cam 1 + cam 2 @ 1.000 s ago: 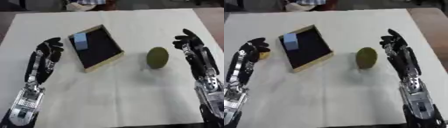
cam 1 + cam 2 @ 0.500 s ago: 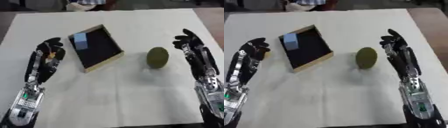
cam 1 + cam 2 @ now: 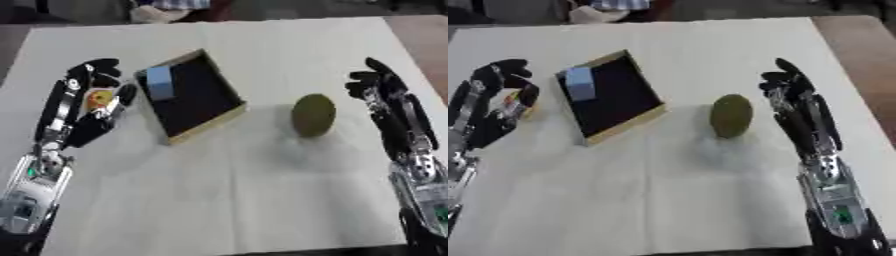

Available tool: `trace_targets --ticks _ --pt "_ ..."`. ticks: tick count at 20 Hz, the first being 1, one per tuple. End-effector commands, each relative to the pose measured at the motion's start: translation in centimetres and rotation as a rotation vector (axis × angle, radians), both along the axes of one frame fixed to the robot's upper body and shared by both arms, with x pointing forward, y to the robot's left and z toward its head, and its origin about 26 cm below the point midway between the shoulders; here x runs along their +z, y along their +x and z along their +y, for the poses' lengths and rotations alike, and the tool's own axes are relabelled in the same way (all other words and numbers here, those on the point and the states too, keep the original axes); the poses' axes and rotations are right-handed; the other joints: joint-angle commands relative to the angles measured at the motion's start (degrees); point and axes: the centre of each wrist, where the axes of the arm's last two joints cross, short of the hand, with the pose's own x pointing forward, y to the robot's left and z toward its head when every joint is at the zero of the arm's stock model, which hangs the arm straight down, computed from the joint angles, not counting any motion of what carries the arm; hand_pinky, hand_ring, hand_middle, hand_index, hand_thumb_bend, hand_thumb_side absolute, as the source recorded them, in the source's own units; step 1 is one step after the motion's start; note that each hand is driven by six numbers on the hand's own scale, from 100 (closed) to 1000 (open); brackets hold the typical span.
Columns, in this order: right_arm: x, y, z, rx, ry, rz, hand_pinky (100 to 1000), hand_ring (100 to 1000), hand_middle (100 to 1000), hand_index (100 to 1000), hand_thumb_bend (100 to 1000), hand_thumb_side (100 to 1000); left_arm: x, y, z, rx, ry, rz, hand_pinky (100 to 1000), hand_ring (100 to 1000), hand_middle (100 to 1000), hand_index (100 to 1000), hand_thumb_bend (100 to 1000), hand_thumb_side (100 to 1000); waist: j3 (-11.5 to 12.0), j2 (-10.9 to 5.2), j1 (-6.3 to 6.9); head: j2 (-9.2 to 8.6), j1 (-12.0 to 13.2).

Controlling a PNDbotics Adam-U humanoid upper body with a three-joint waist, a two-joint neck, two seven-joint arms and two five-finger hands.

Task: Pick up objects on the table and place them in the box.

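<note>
On the cream-covered table (image 3: 262, 200) the left hand (image 3: 87, 107) lies just left of the box (image 3: 188, 102), its fingers curled over a small yellow-and-orange thing (image 3: 101, 97) that they largely hide, so what it is and whether it is lifted off the cloth cannot be made out. The black-lined box, tilted askew, holds a pale blue block (image 3: 159, 82) in its far corner. A dull green, round object (image 3: 313, 115) lies on the cloth between the box and the right hand (image 3: 385, 97), which rests apart from it with fingers straight and empty, its forearm cut off at the lower edge.
</note>
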Motion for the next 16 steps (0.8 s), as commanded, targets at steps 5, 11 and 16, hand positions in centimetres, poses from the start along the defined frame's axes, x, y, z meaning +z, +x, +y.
trace_targets --ticks 5,11,16 --pt "0.7 -0.1 -0.4 -0.005 -0.018 -0.022 790 751 737 934 100 669 3.3 1.1 4.1 0.104 0.299 0.116 750 681 698 848 470 616 -0.15 -1.13 0.82 -0.13 -0.61" --pt "0.7 -0.1 -0.5 -0.007 -0.020 -0.019 791 751 737 934 100 671 2.0 2.2 6.1 0.162 0.370 0.251 749 689 708 850 435 561 -0.23 -1.14 0.92 -0.13 -0.78" --pt "0.7 -0.1 -0.5 -0.007 -0.021 -0.019 791 751 737 934 100 669 1.1 3.0 7.3 0.228 0.413 0.311 744 688 711 857 431 536 -0.25 -1.22 0.89 -0.13 -0.90"
